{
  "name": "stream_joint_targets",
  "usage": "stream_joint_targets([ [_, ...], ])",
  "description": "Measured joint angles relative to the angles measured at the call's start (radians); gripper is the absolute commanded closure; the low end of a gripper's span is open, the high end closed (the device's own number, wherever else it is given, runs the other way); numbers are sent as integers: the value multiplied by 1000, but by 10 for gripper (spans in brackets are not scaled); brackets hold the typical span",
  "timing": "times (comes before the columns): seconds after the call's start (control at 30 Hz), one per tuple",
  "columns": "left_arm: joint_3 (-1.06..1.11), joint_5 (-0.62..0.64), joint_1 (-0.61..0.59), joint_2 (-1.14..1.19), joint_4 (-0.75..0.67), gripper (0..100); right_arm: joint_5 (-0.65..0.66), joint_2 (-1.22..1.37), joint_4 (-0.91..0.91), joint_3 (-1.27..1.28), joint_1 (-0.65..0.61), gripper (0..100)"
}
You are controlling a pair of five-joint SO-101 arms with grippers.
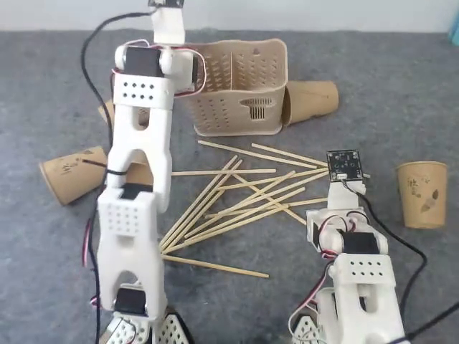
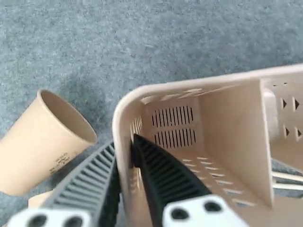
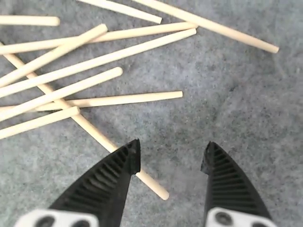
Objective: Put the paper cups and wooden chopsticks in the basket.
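Left hand (image 2: 124,144) pinches upright basket (image 2: 227,123) wall; right hand (image 3: 173,144) wide over flat, crisscrossed chopsticks (image 3: 94,62).

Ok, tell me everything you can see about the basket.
The basket is beige plastic, rectangular with rounded corners and an open top, its walls pierced by rows of small holes and slots. It stands upright on the grey carpeted table, at the far side. The left gripper clamps one corner wall, one finger inside, one outside. A cup lies on its side up against the opposite end; another cup lies near the gripped corner.
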Motion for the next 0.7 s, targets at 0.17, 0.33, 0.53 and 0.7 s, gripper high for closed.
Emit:
stream_joint_targets([
  [0.17,-253,-5,-2,143,80,703,0,0,-2,0,-2,772],
  [0.33,-307,-5,-8,144,81,703,0,0,-20,0,2,772],
  [0.53,-298,-5,-3,63,83,703,0,0,-26,0,0,772],
  [0.7,-106,-6,-8,-135,86,703,0,0,-26,0,-2,772],
])
